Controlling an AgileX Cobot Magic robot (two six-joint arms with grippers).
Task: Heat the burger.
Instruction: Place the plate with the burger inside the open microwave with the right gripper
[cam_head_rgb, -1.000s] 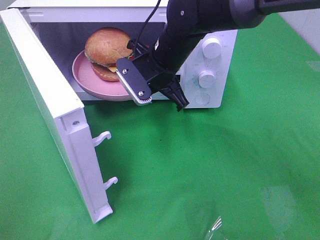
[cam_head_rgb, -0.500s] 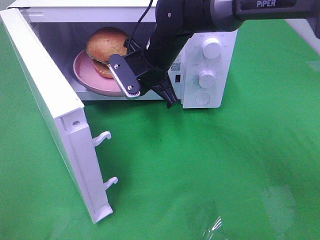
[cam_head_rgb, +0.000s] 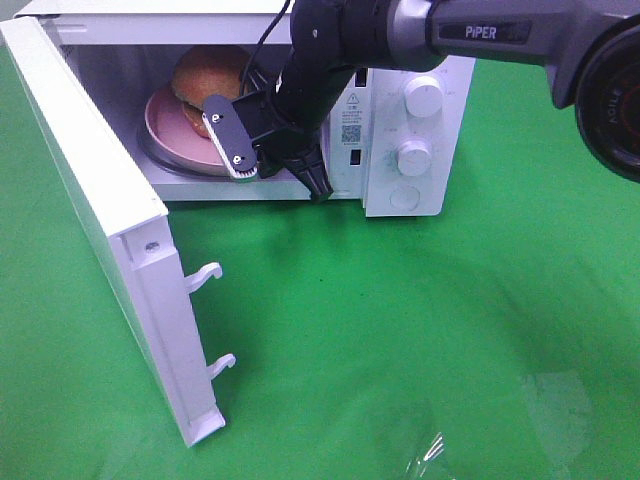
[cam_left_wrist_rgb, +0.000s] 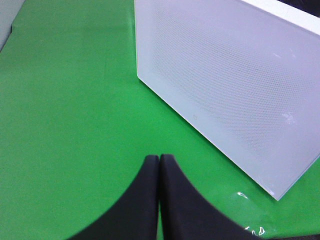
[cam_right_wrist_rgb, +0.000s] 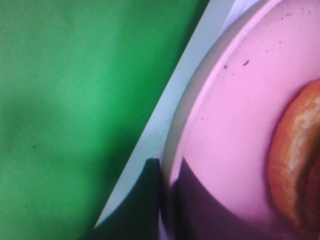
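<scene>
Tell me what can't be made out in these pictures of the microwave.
- The burger fillings: in exterior high, the right gripper and its arm cover part of it. In right wrist, it is blurred and cut by the edge.
- The microwave dial markings: exterior high, too small.
- The left gripper: only its shut fingertips show in left wrist, and it is outside exterior high.

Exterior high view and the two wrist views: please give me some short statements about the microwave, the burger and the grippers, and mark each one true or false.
1. The microwave door stands open. True.
2. The burger lies outside the microwave. False: it sits on the pink plate inside the microwave.
3. The left gripper is shut with nothing between its fingers. True.
4. The right gripper hangs far from the microwave, shut. False: it is open, at the mouth of the microwave by the plate's rim.
5. The microwave's front panel has two round knobs. True.
</scene>
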